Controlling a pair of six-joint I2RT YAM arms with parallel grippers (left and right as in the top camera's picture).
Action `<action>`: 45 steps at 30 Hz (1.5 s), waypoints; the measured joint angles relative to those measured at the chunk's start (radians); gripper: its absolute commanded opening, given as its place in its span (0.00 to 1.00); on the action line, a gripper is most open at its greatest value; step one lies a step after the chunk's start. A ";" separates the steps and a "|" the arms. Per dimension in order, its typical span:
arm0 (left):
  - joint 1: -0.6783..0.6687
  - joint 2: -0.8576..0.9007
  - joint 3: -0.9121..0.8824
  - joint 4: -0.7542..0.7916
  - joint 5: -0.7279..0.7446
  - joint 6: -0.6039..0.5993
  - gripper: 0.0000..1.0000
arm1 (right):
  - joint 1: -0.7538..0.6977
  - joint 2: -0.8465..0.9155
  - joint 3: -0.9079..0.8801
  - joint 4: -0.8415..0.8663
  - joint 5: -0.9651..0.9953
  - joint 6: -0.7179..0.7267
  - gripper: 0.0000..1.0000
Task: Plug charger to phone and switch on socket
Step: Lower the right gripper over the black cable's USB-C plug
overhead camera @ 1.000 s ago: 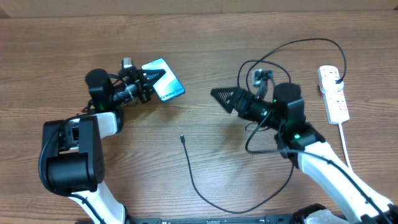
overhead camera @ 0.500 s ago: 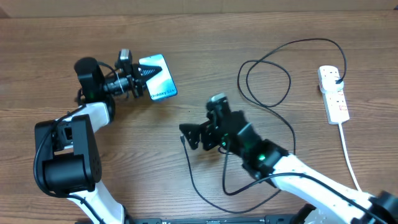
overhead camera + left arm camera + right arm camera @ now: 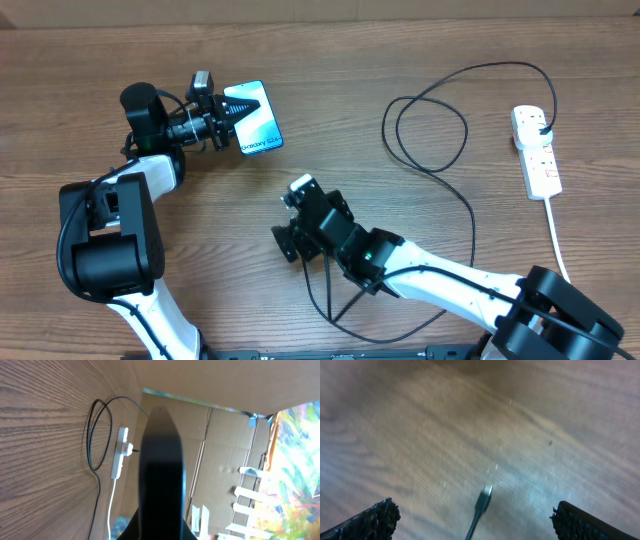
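- Showed the charger (image 3: 466,132), a thin black cable, with its connector tip (image 3: 485,494) lying flat on the wooden table (image 3: 400,40), near the middle of the overhead view.
- Placed that tip between the spread fingertips (image 3: 382,512) of the right gripper (image 3: 283,243), straight ahead of the wrist camera and touching neither finger.
- Showed that the fingers hung well above the wood.
- Ran the tip's long axis away from the wrist camera, leaning slightly right, with the cable trailing back beneath the wrist, so roughly crosswise to the line joining the two fingers.
- Left the right gripper released and empty, jaws at full spread.
- Held the phone (image 3: 262,128) up and to the left of the tip, well apart from it, blue screen facing up.
- Kept the left gripper (image 3: 240,112) clenched on the phone's left side.
- Judged the right arm by far the nearer to the tip, and the coming move as a drop straight down and a close across the tip's narrow width.
- Traced the cable rightward through a loop to its black plug (image 3: 543,123), apparently seated in the socket (image 3: 540,165) at the table's right edge.
- Could not tell how the socket's switches were set.
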 measured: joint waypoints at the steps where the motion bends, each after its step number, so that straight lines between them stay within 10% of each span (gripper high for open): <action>1: 0.000 0.000 0.000 0.000 0.003 0.000 0.04 | 0.000 0.006 0.010 -0.001 0.008 0.002 1.00; 16: 0.000 0.000 0.000 0.001 0.037 0.023 0.05 | 0.066 0.267 0.218 -0.236 0.101 0.123 0.92; 28: 0.000 0.000 0.000 0.001 0.041 0.023 0.04 | 0.066 0.267 0.224 -0.238 0.063 0.224 0.56; 45: 0.000 0.000 0.000 0.001 0.044 0.023 0.04 | 0.060 0.299 0.229 -0.245 0.068 0.261 0.54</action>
